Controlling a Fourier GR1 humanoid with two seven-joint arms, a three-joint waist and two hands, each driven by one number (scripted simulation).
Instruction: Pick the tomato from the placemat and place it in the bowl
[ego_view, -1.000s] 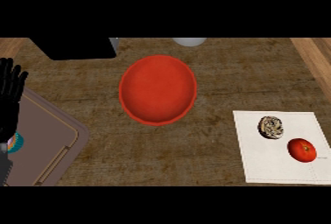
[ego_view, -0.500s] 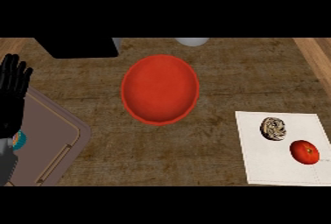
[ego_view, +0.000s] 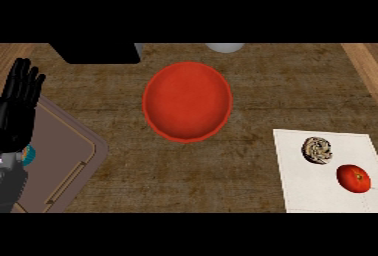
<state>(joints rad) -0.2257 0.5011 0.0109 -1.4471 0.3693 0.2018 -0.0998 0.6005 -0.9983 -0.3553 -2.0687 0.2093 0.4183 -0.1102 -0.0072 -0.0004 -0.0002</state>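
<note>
A red tomato (ego_view: 354, 178) lies on the white placemat (ego_view: 295, 190) at the lower right. Beside it on the mat sits a brown mottled lump (ego_view: 318, 150). The red bowl (ego_view: 187, 101) stands empty in the middle of the counter, well left of the mat. My left hand (ego_view: 18, 107) shows at the far left edge, open with fingers pointing up, far from the tomato and the bowl. My right hand does not show.
A grey-brown tray (ego_view: 66, 160) lies under the left forearm at the lower left. A black block (ego_view: 100, 52) sits at the back left, and a pale round object (ego_view: 225, 47) pokes in at the back edge.
The view has shifted a little: bowl, mat and left hand all sit slightly further right in the picture. Nothing was taken hold of.
</note>
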